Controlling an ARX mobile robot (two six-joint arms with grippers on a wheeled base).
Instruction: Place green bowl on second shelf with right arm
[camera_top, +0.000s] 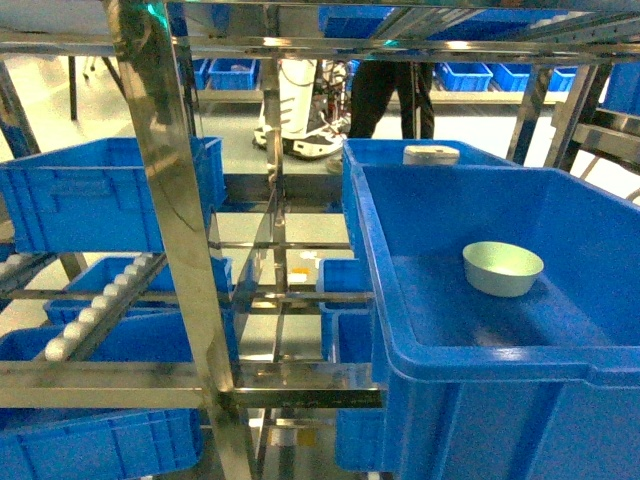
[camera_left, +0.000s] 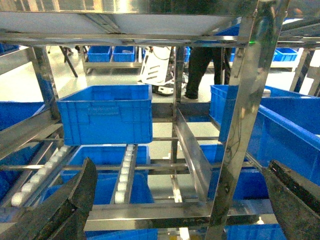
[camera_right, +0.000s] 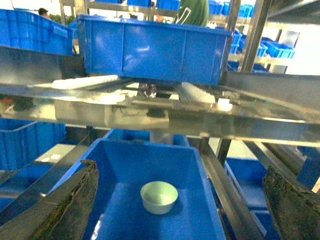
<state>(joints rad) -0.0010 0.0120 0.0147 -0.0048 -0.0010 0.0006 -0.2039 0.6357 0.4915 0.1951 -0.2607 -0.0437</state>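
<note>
- The small round pale mint-green plastic bowl (camera_top: 503, 268) sits upright on the floor of the large blue plastic bin (camera_top: 372, 250), near the bin's middle from left to right, clear of its walls.
- The right gripper (camera_right: 180, 210) hangs above the bin's near end with its fingers spread wide and nothing between them; the bowl lies ahead, centred between them.
- The left gripper (camera_left: 185, 205) is likewise spread and idle, well left of the bin.
- Recommended approach: descend inside the bin under the steel shelf rail (camera_right: 150, 112), straddle one side of the bowl's rim, close, then lift straight up before clearing the bin wall.
</note>
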